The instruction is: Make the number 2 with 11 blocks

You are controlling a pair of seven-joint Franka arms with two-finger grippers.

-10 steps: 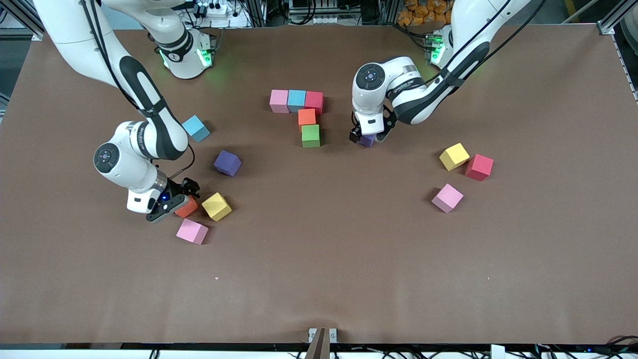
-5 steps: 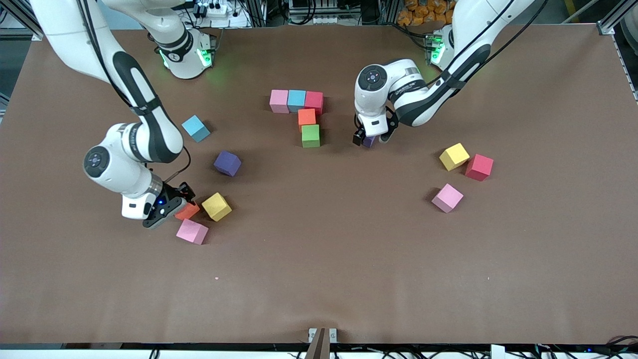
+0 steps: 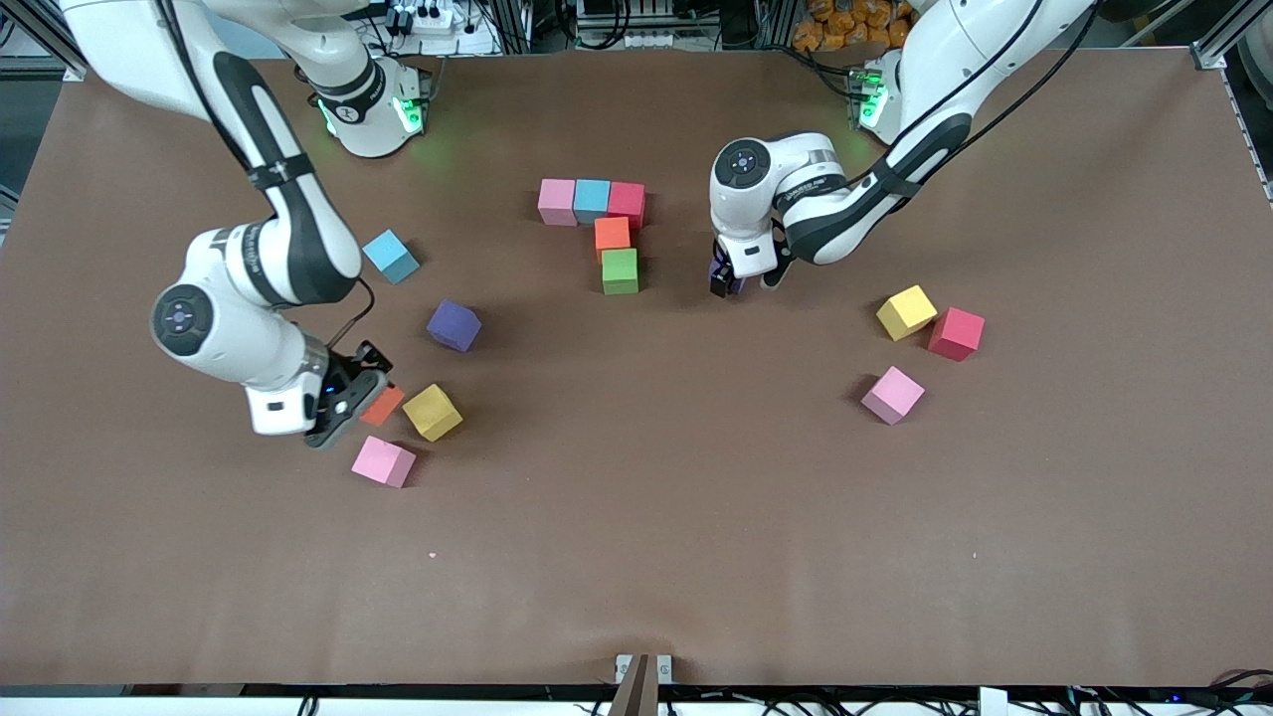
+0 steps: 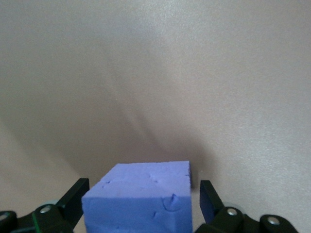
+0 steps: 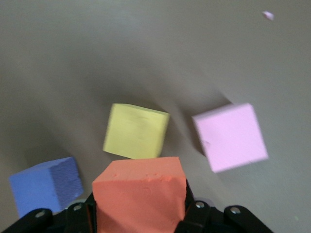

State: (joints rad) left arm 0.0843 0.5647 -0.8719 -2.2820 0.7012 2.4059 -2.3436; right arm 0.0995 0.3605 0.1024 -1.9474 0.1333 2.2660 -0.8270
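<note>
The started number 2 is a row of pink (image 3: 557,201), blue (image 3: 592,199) and red (image 3: 627,202) blocks, with orange (image 3: 613,234) and green (image 3: 620,270) below the red. My left gripper (image 3: 729,282) is down beside the green block, open, its fingers on either side of a purple block (image 4: 138,196) with a gap on one side. The front view mostly hides that block. My right gripper (image 3: 350,400) is shut on an orange block (image 3: 383,405) (image 5: 141,194), well above the table beside a yellow block (image 3: 432,412).
Loose blocks toward the right arm's end: light blue (image 3: 390,256), purple (image 3: 454,325), pink (image 3: 383,461). Toward the left arm's end lie yellow (image 3: 906,311), red (image 3: 956,333) and pink (image 3: 892,395) blocks. Brown table (image 3: 636,537) spreads wide near the front camera.
The right gripper closed on the orange block and lifted it away from the pink block. The left hand shifted a little over the purple block, hiding more of it.
</note>
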